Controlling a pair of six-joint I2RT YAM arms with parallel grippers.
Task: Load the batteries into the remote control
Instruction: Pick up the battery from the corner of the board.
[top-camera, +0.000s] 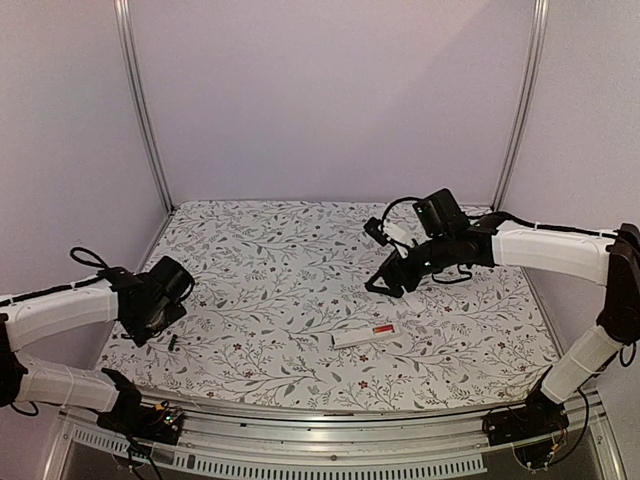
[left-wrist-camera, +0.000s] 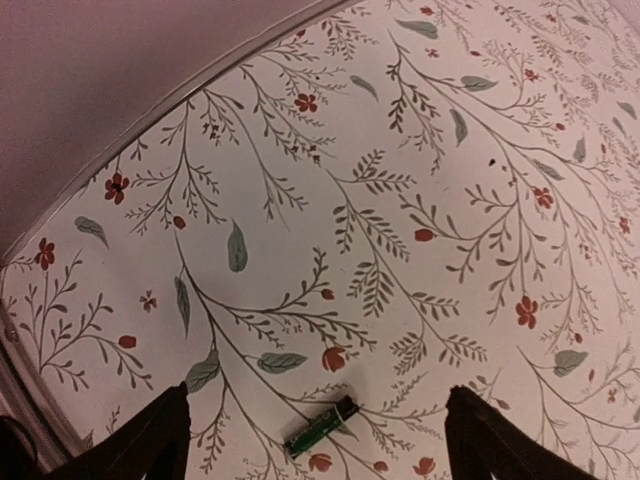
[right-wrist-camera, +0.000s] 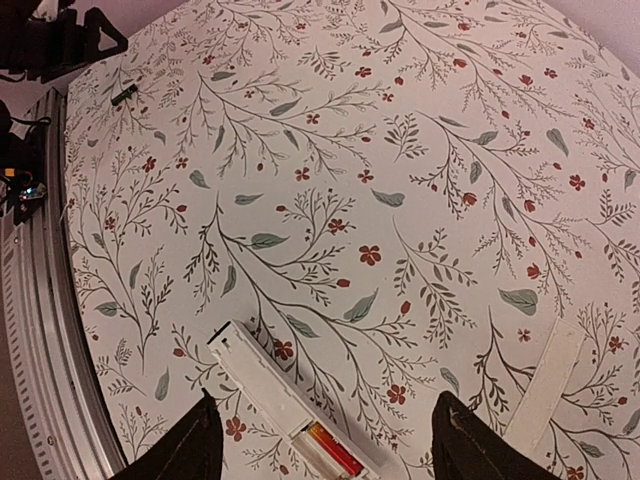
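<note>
Step in hand looks like the pickup of the second cell; black battery (left-wrist-camera: 320, 427) lies loose on the worktop (top-camera: 280, 260) at the near-left, well apart from the remote (right-wrist-camera: 268, 378); left claw (left-wrist-camera: 318, 400) hangs over it, spread wide, holding nothing, with the battery between its two fingers in the wrist view; can't tell from these views how high the fingers sit above the worktop; battery's long axis runs roughly along the line from finger to finger, slightly tilted, so my read is the wrist wants a turn before closing, else the pads land on the ends and the cell squirts out; then drop straight down, pinch across the sides, carry right to the remote; remote lies flat near centre-front, open end toward the right arm; right claw (right-wrist-camera: 322, 396) hovers above it, also wide and empty, probably best placed to steady the body during insertion; contents: slot (right-wrist-camera: 303, 430) already holds the red-orange battery (right-wrist-camera: 335, 452), seated lengthwise; a pale stretch of the slot next to it looks free, but the frame edge cuts it off, so not certain; cover strip (right-wrist-camera: 546, 385) is off, lying flat on the worktop beside the remote, not touching it; goes on last.
</note>
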